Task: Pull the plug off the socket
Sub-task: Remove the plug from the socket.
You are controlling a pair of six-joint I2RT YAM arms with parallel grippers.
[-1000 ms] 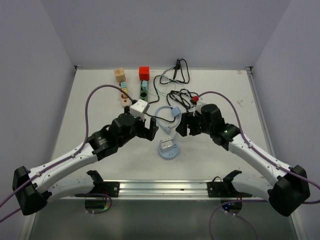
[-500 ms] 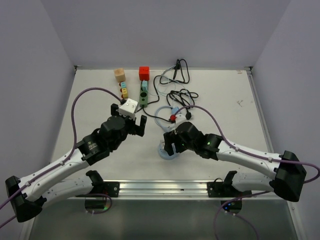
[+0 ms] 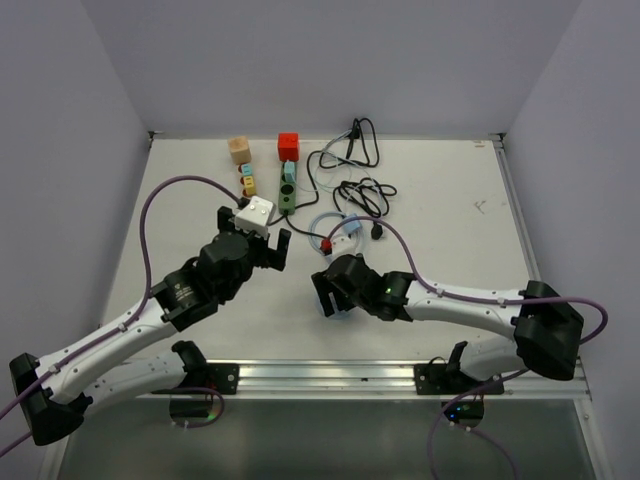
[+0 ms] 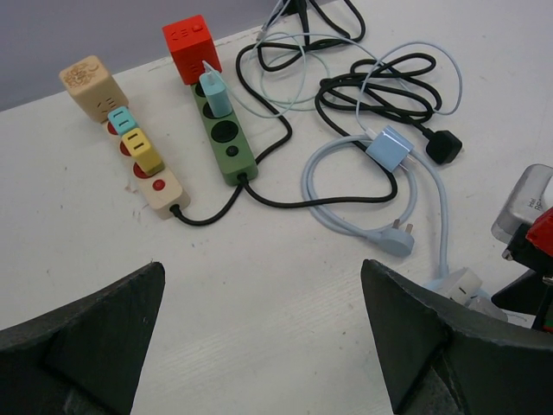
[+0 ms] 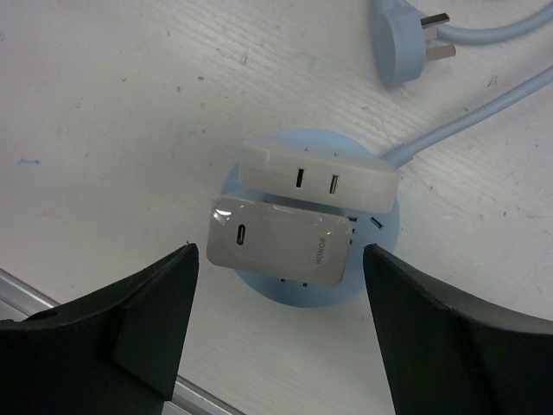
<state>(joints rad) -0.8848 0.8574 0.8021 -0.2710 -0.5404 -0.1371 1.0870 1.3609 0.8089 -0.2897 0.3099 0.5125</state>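
Right gripper (image 5: 276,259), jaws wide with nothing between them, hangs directly over the round pale-blue socket (image 5: 230,186), one finger to each side of it. Over the last second this arm has come down and a little toward the near edge, so that in the top view the right gripper (image 3: 328,293) now hides the socket. The left gripper (image 3: 255,238), also wide and empty, has drawn away toward the left edge and looks out over the power strips and cables. The approach therefore appears finished and the grasp not yet begun; the plug remains seated. As a receptacle, the round socket carries two bodies: a flat white adapter (image 5: 318,177) with two slots, on the far side, and just beside it a grey-white charger (image 5: 281,242) with a single oval port; their pins are hidden, and which one the task means cannot be told. Near the far edge, the green power strip (image 4: 223,138) holds one pale teal plug (image 4: 213,91) at its far end, its other outlets vacant; the cream strip (image 4: 143,164) beside it holds a small teal and a small yellow block.
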